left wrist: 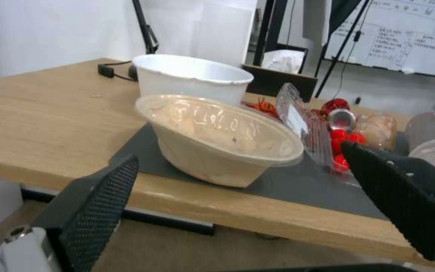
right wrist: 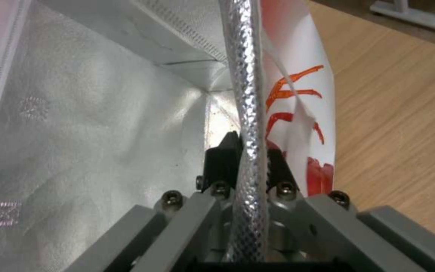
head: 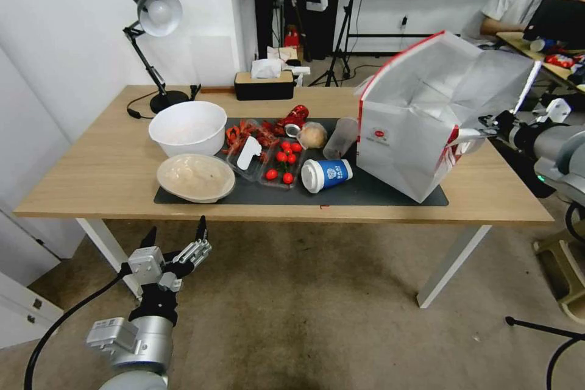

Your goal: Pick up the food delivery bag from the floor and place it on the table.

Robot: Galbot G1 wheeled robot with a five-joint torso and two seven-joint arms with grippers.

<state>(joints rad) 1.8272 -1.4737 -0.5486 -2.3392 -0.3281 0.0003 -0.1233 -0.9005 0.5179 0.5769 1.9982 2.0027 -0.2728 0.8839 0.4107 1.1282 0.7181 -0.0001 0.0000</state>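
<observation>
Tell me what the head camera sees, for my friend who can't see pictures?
The right gripper grips the big white food delivery bag by its side, tilted on the table beside bowls and tomatoes. The left gripper hangs open below the table's front edge.

Food delivery bag (head: 420, 128): one, on the table (head: 91, 170)
Tables: two, one with a single dark grey mat (head: 365, 192)
Grippers: two, the left gripper (head: 175, 242) and the right gripper (head: 472, 133)
White bowl (head: 187, 127): one
Lidded beige bowl (head: 195, 177): one
Blue paper cup (head: 327, 174): one, lying on its side
Clear plastic cup (head: 341, 137): one
Desk lamp (head: 153, 18): one
Tissue box (head: 264, 85): one
Cherry tomatoes (head: 281, 158): about seven
Red can (head: 295, 119): one
</observation>
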